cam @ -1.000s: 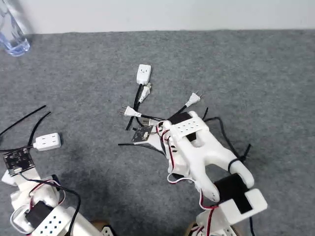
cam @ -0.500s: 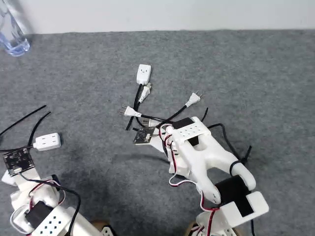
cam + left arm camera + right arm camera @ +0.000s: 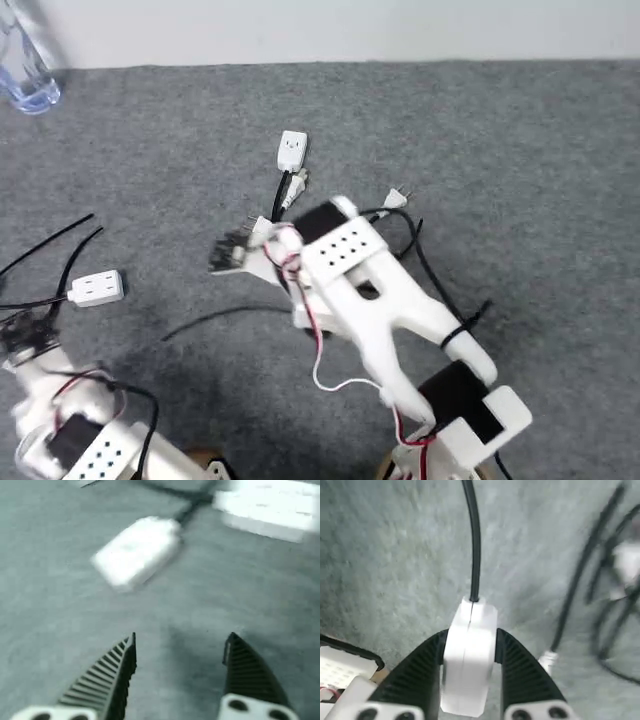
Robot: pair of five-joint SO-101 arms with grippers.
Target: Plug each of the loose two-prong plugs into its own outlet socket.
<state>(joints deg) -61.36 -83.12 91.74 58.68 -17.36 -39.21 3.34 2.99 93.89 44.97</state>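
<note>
Right gripper (image 3: 471,639) clenched on a white outlet socket, black cord (image 3: 474,540) trailing, low over the grey carpet (image 3: 520,150) near mid-table. An outlet socket (image 3: 291,150) lies at its 1 o'clock, a loose plug (image 3: 398,197) at 2 o'clock. Left gripper (image 3: 181,639) hangs spread and empty before another socket (image 3: 137,552), at the table's 9 o'clock. The risk ahead: crossed cords could drag the held socket, or the prongs could meet its slots askew

robotics lab bench, grey felt mat (image 3: 540,150), white wall (image 3: 350,30) (clear bottle (image 3: 25,75) at its foot), exposed arm wiring (image 3: 318,345)
</note>
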